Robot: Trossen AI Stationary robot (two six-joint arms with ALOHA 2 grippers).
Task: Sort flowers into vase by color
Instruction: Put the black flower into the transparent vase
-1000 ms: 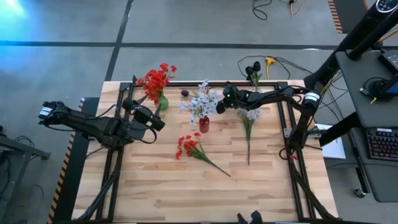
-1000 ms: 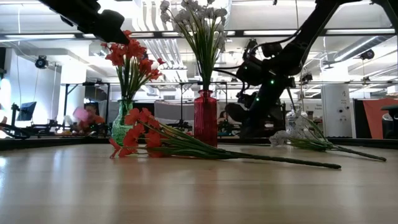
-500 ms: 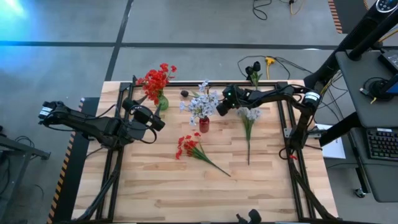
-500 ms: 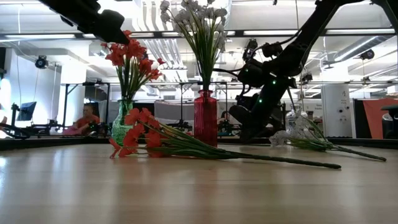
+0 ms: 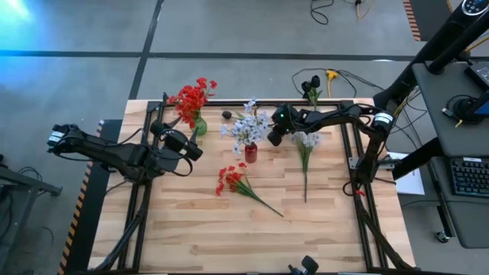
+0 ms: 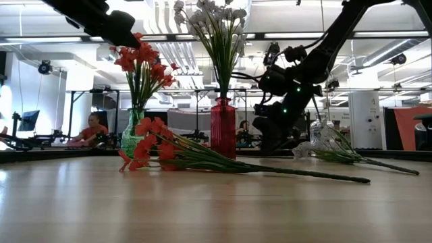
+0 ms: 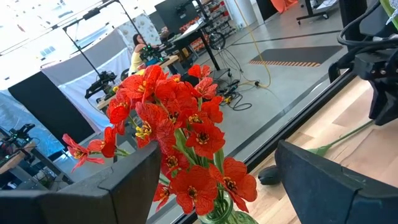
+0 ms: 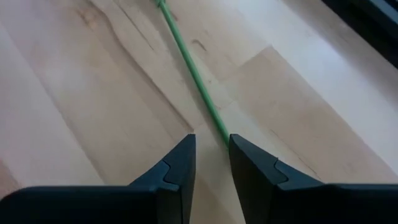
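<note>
1. Red flowers [image 5: 191,98] stand in the green vase [image 5: 199,125] at the table's far left. Pale flowers [image 5: 248,126] stand in the red vase [image 5: 250,153] near the middle.
2. Three stems lie flat on the table [image 5: 214,229]: a loose red stem [image 5: 237,182] just in front of the red vase, a loose pale stem [image 5: 306,153] to the right of it, and a black-headed one behind the red vase. All await sorting, judging by the task.
3. The right gripper [image 5: 273,131] sits just beside the pale bouquet, between the two pale groups. Its fingers [image 8: 180,168] stand slightly parted, gripping nothing; a thin green stalk [image 8: 193,78] lies on the wood ahead of them.
4. The left gripper [image 5: 191,147] waits near the green vase, jaws wide and empty, facing the red blooms [image 7: 180,134].
5. The surface is pale wood planking inside a black frame.
6. Beyond it lies an open workshop, with a seated person [image 6: 93,128] in the background.
</note>
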